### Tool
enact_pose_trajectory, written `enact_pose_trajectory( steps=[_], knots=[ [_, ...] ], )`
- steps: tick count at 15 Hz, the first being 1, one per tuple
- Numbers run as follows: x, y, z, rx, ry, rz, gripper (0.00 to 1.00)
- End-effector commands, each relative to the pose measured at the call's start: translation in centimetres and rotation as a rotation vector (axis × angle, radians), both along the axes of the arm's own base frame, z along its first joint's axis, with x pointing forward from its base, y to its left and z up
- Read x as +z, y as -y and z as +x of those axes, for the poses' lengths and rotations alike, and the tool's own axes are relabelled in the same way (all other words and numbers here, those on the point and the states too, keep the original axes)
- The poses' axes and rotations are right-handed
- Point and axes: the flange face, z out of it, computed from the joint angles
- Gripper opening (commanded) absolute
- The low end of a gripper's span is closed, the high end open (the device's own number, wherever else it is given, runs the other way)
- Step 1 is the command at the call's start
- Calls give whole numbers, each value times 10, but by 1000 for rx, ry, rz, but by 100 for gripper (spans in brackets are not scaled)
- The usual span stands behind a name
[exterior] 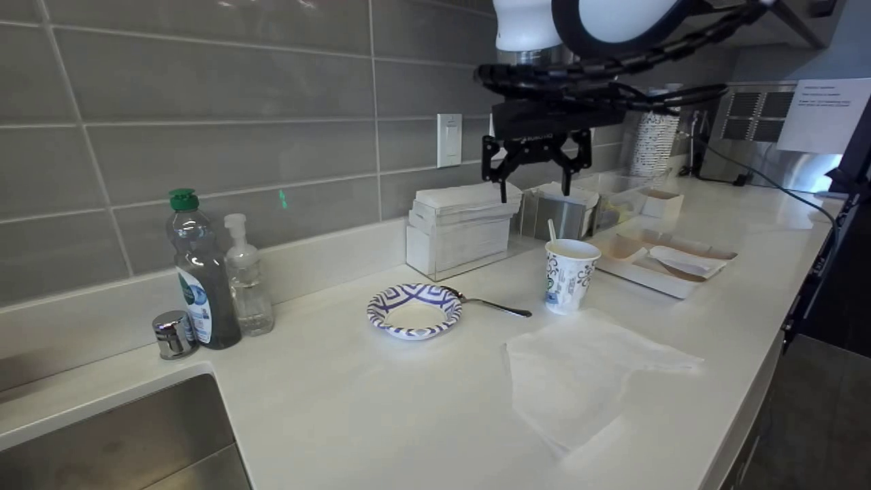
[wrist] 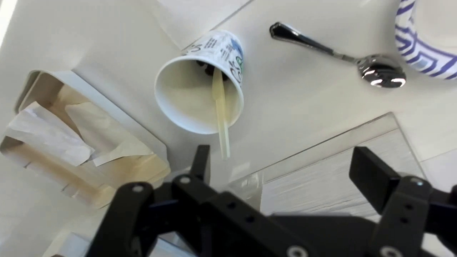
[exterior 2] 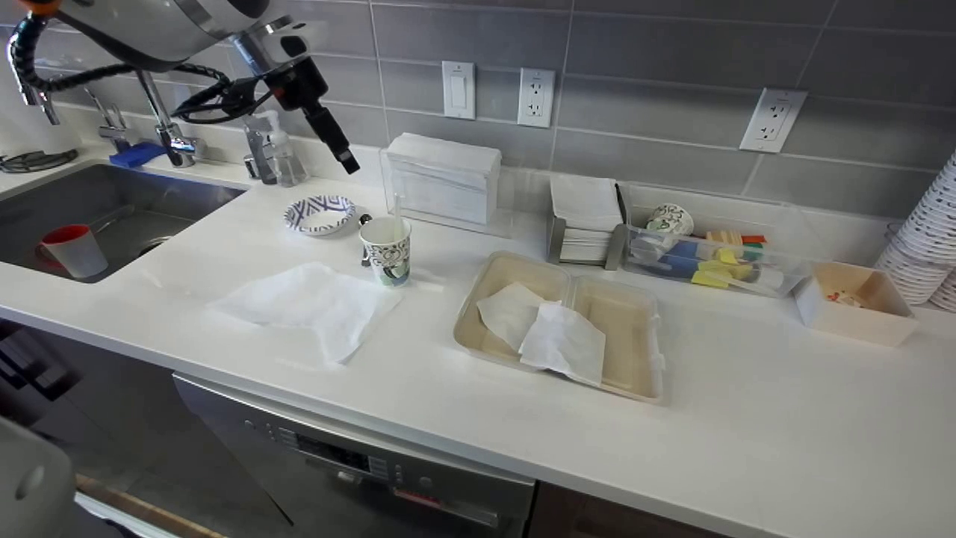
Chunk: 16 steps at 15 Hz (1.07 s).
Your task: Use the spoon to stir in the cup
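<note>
Shiny dark metal spoon [wrist: 335, 54] is lying flat on the smooth white countertop [exterior: 381, 408], scoop end just beside the low blue-and-white patterned bowl [exterior: 414, 316], slender handle pointing toward the cup side. As for the black two-fingered claw [exterior: 535, 196], it's hanging in the air above the counter, fingers spread really wide, and the wrist view shows just air between the blocky black fingertips [wrist: 373, 178], so it's well apart from the spoon. Small tapered white paper cup [exterior 2: 390, 258] with a dark and teal-green print stands upright near the handle end, and a thin pale plastic stick [wrist: 221, 117] leans in it, top poking out past the rim, clear of the claw in both exterior views. Something dark sits down in the cup too, can't make out what. Crumpled white napkin [exterior: 578, 367] lies just beside it, can't tell if they touch
</note>
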Motion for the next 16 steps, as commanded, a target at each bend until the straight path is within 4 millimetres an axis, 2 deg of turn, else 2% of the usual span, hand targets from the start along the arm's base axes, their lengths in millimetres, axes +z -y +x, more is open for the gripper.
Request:
enact_pose_trajectory(
  steps=[1, 6, 11, 12, 14, 16],
  knots=[
    [17, 10, -24, 132, -70, 130, 100],
    [33, 25, -55, 337, -227, 243, 100],
    [43, 59, -85, 552, -413, 272, 100],
    [42, 47, -69, 482, -360, 242, 100],
    [47, 54, -71, 484, -361, 242, 100],
    [45, 50, -70, 487, -364, 240, 100]
  ],
)
